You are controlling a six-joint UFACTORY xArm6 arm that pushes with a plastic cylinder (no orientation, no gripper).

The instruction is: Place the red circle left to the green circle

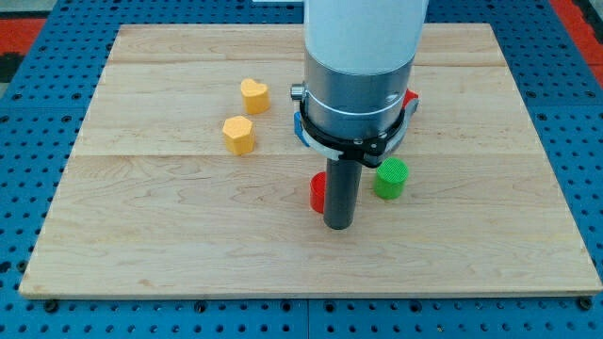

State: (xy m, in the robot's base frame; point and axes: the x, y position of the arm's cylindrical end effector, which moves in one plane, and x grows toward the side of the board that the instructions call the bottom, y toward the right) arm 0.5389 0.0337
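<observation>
The red circle [317, 192] sits near the middle of the wooden board, mostly hidden behind my rod. The green circle [390, 178] stands to its right, a small gap apart. My tip [338, 226] rests on the board just to the lower right of the red circle, touching or nearly touching it, and to the lower left of the green circle.
A yellow heart block and a yellow hexagon block lie at the upper left, one [254, 95] above the other [238, 135]. A further red block [411, 97] peeks out behind the arm at the right. The wooden board [141, 235] lies on a blue perforated base.
</observation>
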